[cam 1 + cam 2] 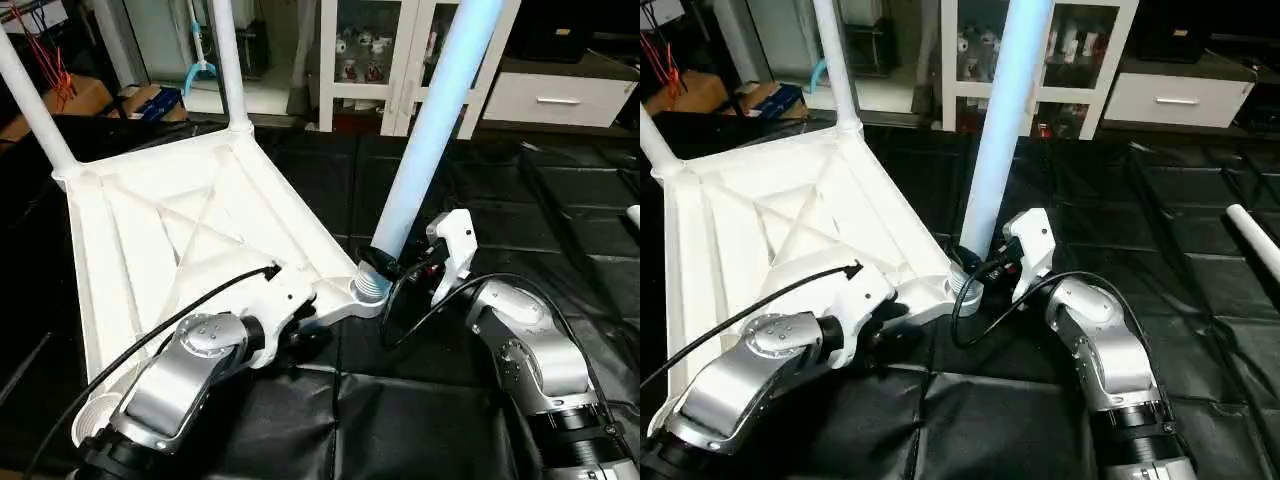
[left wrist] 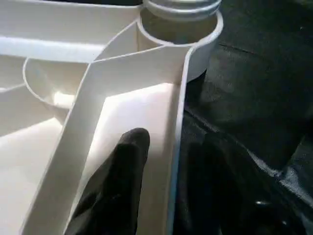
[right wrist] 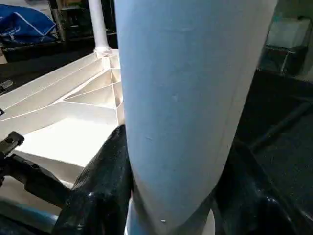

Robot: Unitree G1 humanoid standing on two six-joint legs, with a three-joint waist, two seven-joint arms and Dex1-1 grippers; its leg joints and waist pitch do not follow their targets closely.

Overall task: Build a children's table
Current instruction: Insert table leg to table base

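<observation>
The white table top [image 1: 180,230] lies upside down on the black floor, X ribs facing up. Two legs [image 1: 230,65] stand in its far corner sockets. A third leg [image 1: 425,140] stands slightly tilted in the near right socket [image 1: 370,285], its thread partly showing. My right gripper [image 3: 171,196] is shut on this leg just above the socket. My left gripper [image 2: 164,161] is part open over the table top's side rim [image 2: 178,122] close to that socket, one finger [image 2: 122,161] inside the rim and one outside. A fourth leg [image 1: 1255,240] lies on the floor at the right.
A white glass-door cabinet [image 1: 400,60] and a white drawer unit [image 1: 555,95] stand behind the table. Cardboard boxes [image 1: 70,95] and red wires sit at the back left. The near left socket [image 1: 95,415] sits by my left forearm.
</observation>
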